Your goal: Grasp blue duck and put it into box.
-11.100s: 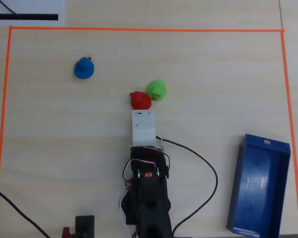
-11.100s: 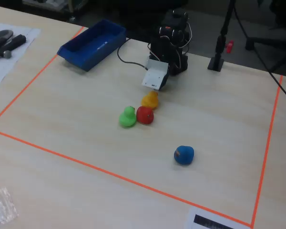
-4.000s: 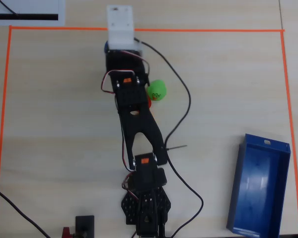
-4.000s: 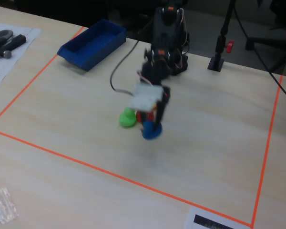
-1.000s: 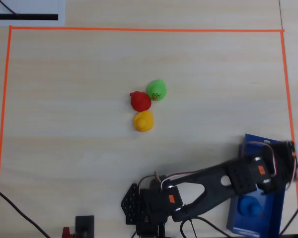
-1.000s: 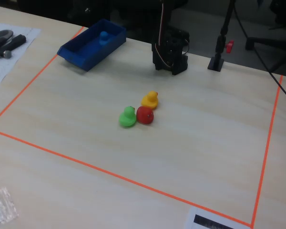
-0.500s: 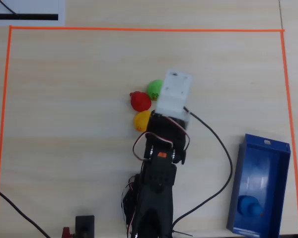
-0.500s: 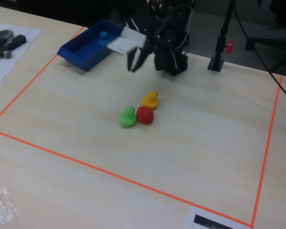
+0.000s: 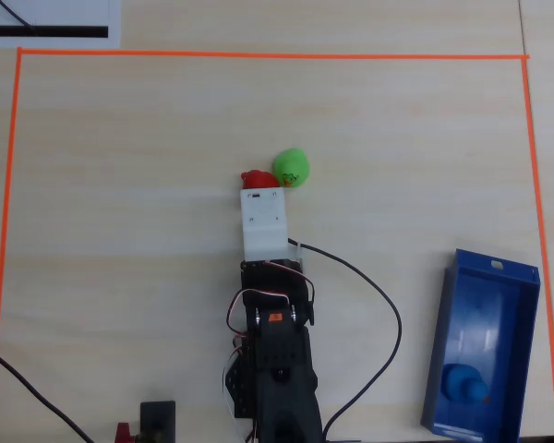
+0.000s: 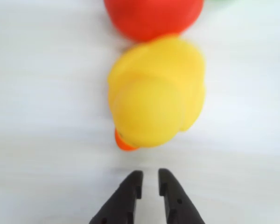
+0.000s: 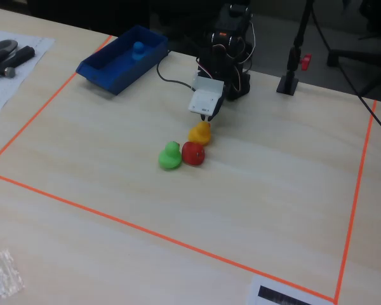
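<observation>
The blue duck lies inside the dark-blue box at the lower right of the overhead view. In the fixed view the duck sits in the box at the back left. My gripper is far from the box. It hangs just above the table, right behind a yellow duck. Its black jaws stand almost together with a narrow gap and nothing between them. In the overhead view the white wrist housing hides the jaws and the yellow duck.
A red duck and a green duck sit touching just past the yellow duck. Orange tape frames the work area. A black cable runs beside the arm base. A black stand stands at the back right.
</observation>
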